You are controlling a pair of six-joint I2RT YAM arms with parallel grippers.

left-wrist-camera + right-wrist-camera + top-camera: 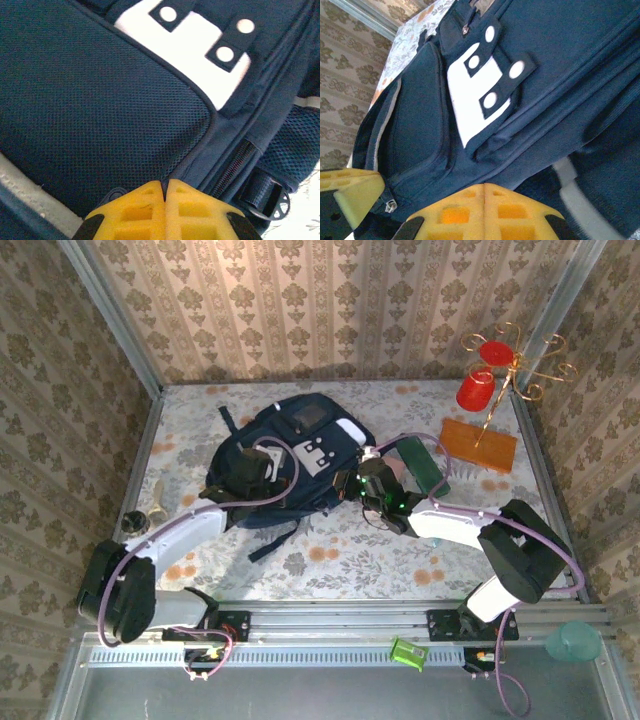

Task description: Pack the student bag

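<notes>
The student bag [300,450], a large navy backpack with a white studded patch [190,50], lies flat mid-table. My left gripper [258,478] rests on its left part; its yellow fingertips [165,182] are shut on nothing at the edge of a mesh pocket [100,100]. My right gripper [355,485] is at the bag's right edge. Its fingertips [484,186] are shut on a fold of navy fabric below the white patch [475,95]. One yellow finger of the left gripper [350,192] shows in the right wrist view.
A dark green flat item [428,462] lies under the right arm, and an orange flat box [478,445] sits at the back right. A gold stand with red cups [485,380] rises behind it. Small objects [150,510] lie near the left wall.
</notes>
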